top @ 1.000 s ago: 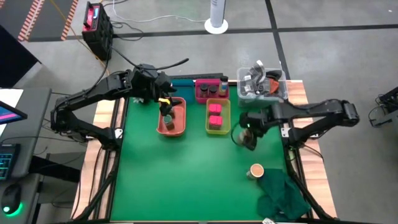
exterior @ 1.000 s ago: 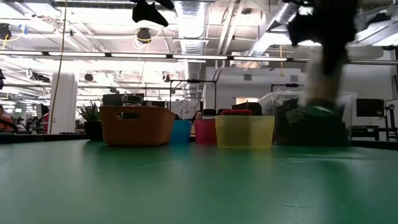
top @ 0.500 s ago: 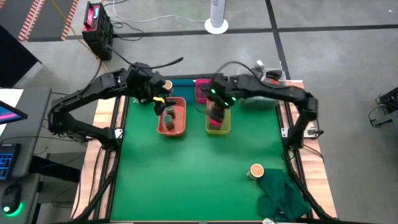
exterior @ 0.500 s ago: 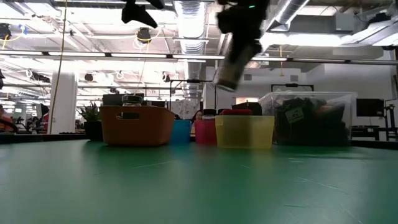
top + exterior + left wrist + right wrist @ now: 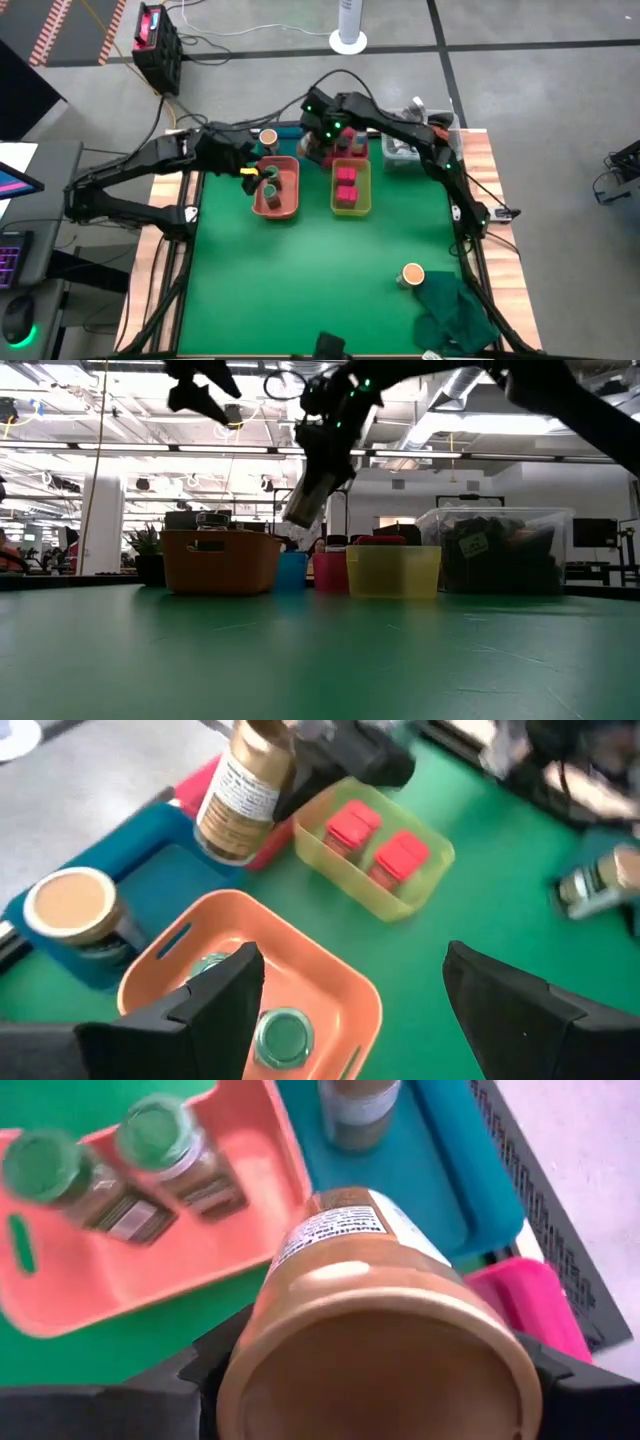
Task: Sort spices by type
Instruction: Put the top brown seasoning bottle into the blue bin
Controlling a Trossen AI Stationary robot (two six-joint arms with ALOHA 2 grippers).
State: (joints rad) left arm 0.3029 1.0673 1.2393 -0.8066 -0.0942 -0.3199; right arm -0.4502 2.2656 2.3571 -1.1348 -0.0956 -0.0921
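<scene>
Step in hand: right pincer (image 5: 365, 1380) gripped tan-topped jar (image 5: 243, 788), carried tilted above blue tray (image 5: 290, 135) holding one like jar (image 5: 268, 138). Left pincer (image 5: 345, 995) open over orange tray (image 5: 277, 190). Next move probably: lower into blue tray, release.

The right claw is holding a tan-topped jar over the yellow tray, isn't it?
Not quite. The right claw does hold a tan-topped jar, but over the blue tray, not the yellow one. The right wrist view shows it.

tan jar (image 5: 375, 1330) held tilted above teal tray | green jars (image 5: 283, 1033) in orange tray
</scene>
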